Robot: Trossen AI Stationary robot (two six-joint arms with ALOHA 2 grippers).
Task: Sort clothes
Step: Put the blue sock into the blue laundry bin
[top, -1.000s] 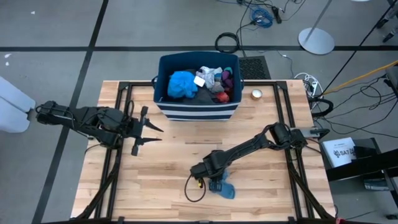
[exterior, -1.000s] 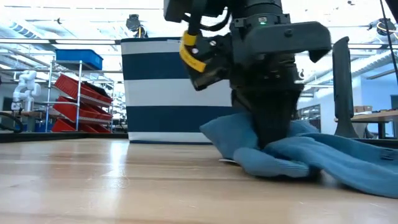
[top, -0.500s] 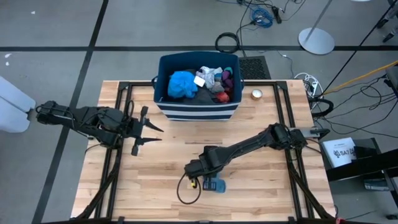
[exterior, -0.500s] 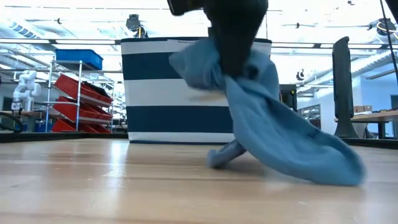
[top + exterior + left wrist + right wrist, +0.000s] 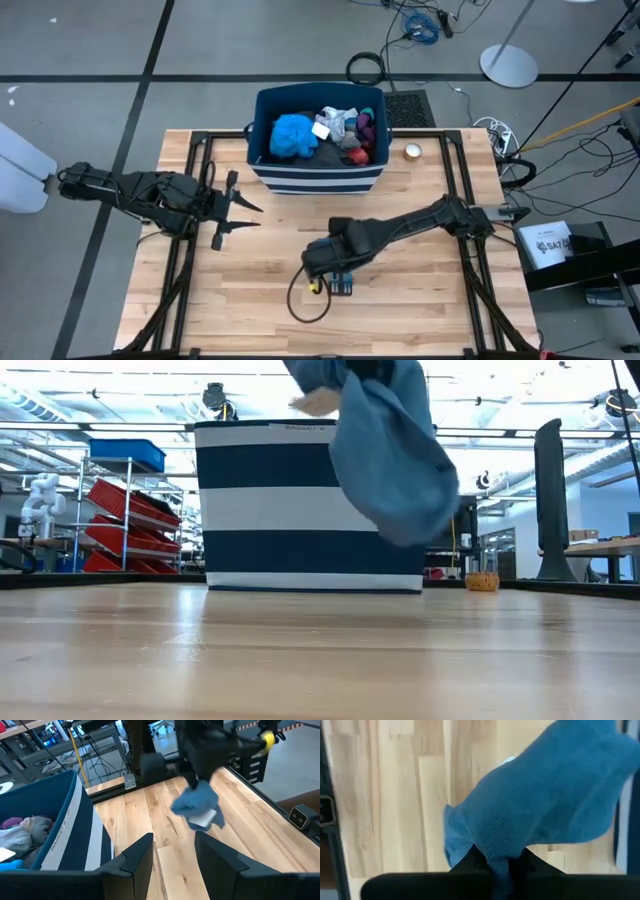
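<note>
Blue sock (image 5: 385,450) hangs lengthwise downward, upper centre of low view, clear of wooden table (image 5: 300,660), pinched in right gripper (image 5: 495,862). Striped bin (image 5: 270,510) behind; shelving at left. Left gripper (image 5: 172,855) spread, idle, left-centre of high view.

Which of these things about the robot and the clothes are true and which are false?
1. The right claw is pinching a soft grey-blue fabric sock. True.
2. That sock is lying flat on the pale wooden table. False: in the low view it hangs in the air, clear of the wood.
3. The dark blue fabric bin with white stripes is empty. False: a bright blue top and other clothes are piled inside.
4. The left claw is open and holding nothing. True.
5. The left claw is reaching into the bin. False: it hovers over the table, left of the bin.
</note>
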